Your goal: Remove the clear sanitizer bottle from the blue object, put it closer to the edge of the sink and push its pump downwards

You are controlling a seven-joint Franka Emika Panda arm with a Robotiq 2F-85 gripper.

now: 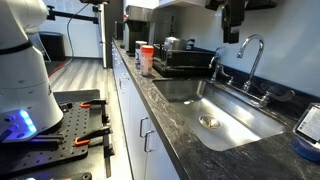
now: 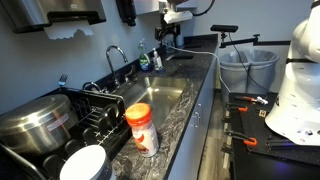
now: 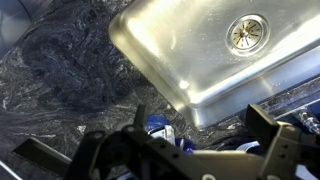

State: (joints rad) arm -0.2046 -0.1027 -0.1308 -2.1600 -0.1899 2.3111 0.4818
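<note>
The gripper hangs high above the sink, over its faucet side, with its jaws spread wide and nothing between them. In the wrist view the two fingers reach up from the lower edge, well apart, and the sink's steel rim and the dark speckled counter lie beneath them. The drain shows in the basin beyond.

The bottle stands on the blue object on the counter just past the end of the sink, the end far from the dish rack. Only part of both shows at the picture's edge in an exterior view, and the pump cannot be made out there. In the wrist view the blue object appears between the fingers beside the sink's corner, with a small white piece on it, too blurred to name.

At the opposite end of the sink an orange-lidded jar stands on the counter near the rim, with the dish rack and a steel pot beside it. The sink holds nothing.
</note>
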